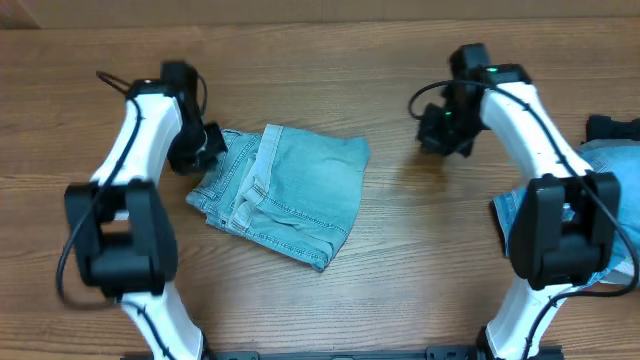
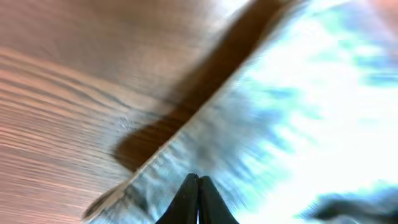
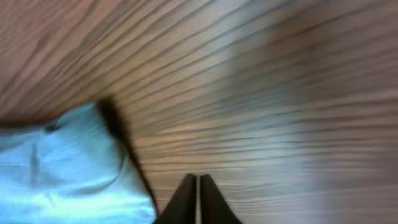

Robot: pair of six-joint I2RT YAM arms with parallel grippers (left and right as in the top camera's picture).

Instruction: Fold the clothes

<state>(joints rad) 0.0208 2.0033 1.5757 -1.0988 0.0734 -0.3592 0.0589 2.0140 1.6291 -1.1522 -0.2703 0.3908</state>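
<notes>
A pair of light-blue denim shorts [image 1: 285, 195] lies folded in the middle of the wooden table, waistband toward the left. My left gripper [image 1: 205, 150] is at the shorts' upper left edge. In the left wrist view its jaws [image 2: 198, 180] are shut, tips over the blurred denim [image 2: 280, 112]; no cloth shows between them. My right gripper [image 1: 440, 135] is to the right of the shorts over bare wood. In the right wrist view its jaws [image 3: 197, 179] are shut and empty, with a corner of the denim [image 3: 62, 168] to their left.
More light-blue denim clothes [image 1: 612, 205] lie in a pile at the right edge of the table, partly hidden by the right arm. Bare wooden table [image 1: 400, 260] surrounds the folded shorts.
</notes>
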